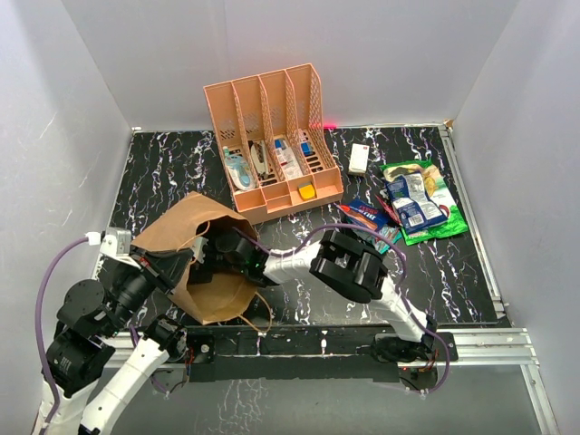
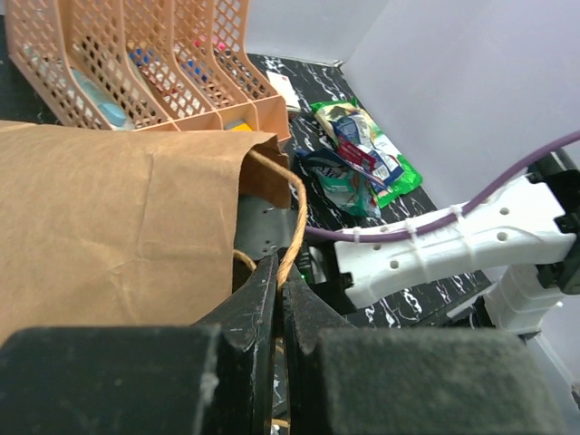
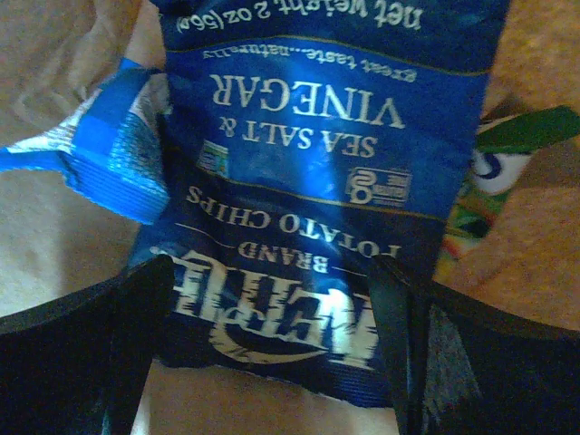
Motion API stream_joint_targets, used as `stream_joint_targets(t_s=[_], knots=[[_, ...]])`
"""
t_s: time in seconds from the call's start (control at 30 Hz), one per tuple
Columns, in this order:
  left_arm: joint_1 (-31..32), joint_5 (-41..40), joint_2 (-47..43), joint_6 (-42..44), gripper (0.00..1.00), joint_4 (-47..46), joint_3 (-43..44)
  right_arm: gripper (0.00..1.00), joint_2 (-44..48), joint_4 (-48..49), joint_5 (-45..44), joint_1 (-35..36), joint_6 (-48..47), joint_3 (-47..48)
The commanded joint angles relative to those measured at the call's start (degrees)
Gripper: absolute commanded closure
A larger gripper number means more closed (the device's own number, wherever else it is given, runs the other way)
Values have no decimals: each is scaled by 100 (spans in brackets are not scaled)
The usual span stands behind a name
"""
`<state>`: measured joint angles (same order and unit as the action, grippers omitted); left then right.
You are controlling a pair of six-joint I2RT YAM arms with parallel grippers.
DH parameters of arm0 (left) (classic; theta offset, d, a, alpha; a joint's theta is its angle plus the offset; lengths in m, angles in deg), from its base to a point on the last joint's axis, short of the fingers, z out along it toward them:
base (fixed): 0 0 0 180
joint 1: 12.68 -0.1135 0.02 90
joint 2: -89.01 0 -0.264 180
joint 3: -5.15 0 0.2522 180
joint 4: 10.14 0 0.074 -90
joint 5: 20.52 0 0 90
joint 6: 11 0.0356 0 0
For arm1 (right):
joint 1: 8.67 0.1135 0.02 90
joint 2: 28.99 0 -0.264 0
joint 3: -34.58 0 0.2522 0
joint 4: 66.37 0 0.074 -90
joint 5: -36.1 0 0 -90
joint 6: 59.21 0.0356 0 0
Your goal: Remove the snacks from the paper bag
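Our left gripper [image 2: 281,272] pinches the brown kraft paper bag's [image 2: 109,227] loop handle [image 2: 299,216], likely steadying it. Inside, our right gripper [image 3: 272,272] holds its jaws apart around a glossy dark-blue chip packet [image 3: 317,118].

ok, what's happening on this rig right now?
The left gripper is shut on the loop handle of the paper bag. The right gripper is inside the bag, jaws open either side of a blue sea salt and vinegar chip packet. Other snack packets lie on the table right of the orange file rack.

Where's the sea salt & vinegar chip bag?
Right wrist view: chip bag inside the paper bag, between the open right gripper's fingers, smaller blue packet at its left.
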<state>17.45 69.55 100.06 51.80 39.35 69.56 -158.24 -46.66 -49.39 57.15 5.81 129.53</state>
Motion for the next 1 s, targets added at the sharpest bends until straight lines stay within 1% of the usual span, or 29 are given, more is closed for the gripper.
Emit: stream_joint_targets(t_s=[0.0,0.07,0.13,0.23,0.3,0.4,0.5,0.53,0.63,0.83,0.87,0.97], knots=[[18,575,195,149,100,-333,50,6,-104,74,288,48,1153,341],[16,624,237,171,100,-310,31,3,-125,73,357,53,1316,324],[19,606,212,180,100,-290,3,2,-242,-240,278,51,1373,497],[15,545,135,155,100,-258,-29,2,-453,-712,-210,53,1471,875],[11,489,64,130,100,-198,-29,2,-642,-1266,-592,54,1572,1211],[15,398,-24,102,100,-158,-15,4,-827,-1965,-1046,54,1767,1441],[13,324,-66,104,100,-98,14,13,-844,-2312,-1314,54,1778,1353],[14,314,-80,101,100,-72,8,18,-839,-2384,-1396,47,1780,1306],[11,311,-109,73,100,-33,-68,44,-807,-2619,-1696,4,1723,1276],[17,140,-215,-122,100,154,-231,77,-416,-2485,-1905,-52,1409,1224],[17,69,-250,-153,100,173,-242,82,-324,-2433,-1857,-52,1373,1216],[15,-262,-289,-253,100,285,-213,90,-54,-2342,-1770,-25,1366,1156]])
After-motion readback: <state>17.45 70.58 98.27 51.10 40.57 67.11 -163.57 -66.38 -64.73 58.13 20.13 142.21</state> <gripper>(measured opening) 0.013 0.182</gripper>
